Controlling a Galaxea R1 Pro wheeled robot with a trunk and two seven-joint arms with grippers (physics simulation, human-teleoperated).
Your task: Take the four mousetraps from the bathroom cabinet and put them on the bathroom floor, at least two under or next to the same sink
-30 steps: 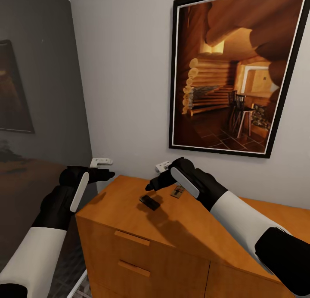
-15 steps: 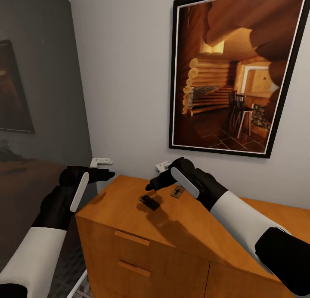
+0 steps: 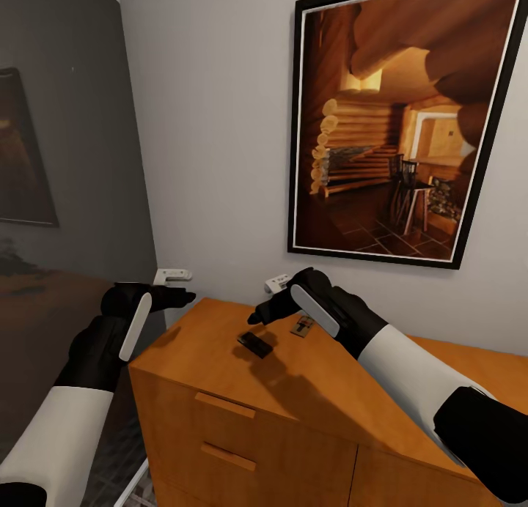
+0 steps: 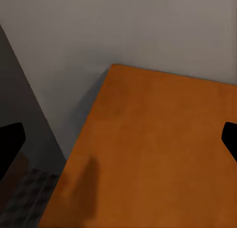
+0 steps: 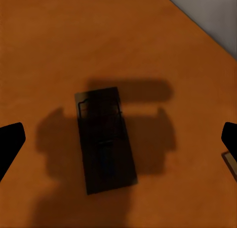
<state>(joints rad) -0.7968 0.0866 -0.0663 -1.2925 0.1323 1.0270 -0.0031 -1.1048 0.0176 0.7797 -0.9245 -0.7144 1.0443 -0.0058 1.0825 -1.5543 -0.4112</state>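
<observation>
Right wrist view puts the small flat dark rectangular mousetrap (image 5: 105, 139) squarely between your right gripper's (image 5: 118, 139) fingertips, which stand wide apart and hold nothing. The trap lies flat on the smooth orange-brown wooden cabinet's (image 3: 220, 331) top, toward its left rear corner, directly below that gripper (image 3: 254, 319). Its long axis runs across the line between the fingertips, so the jaws look set to close on its short width; judge it a straight descent from where you hover.

A second, lighter brown mousetrap (image 3: 302, 325) lies nearer the cabinet's rear edge, just beside your right wrist and partly hidden by it.

Your left gripper (image 3: 187, 297) hangs off the cabinet's left rear corner, also spread and empty, farther from either trap. On the wall behind hangs a black-framed log-cabin picture (image 3: 403, 119).
</observation>
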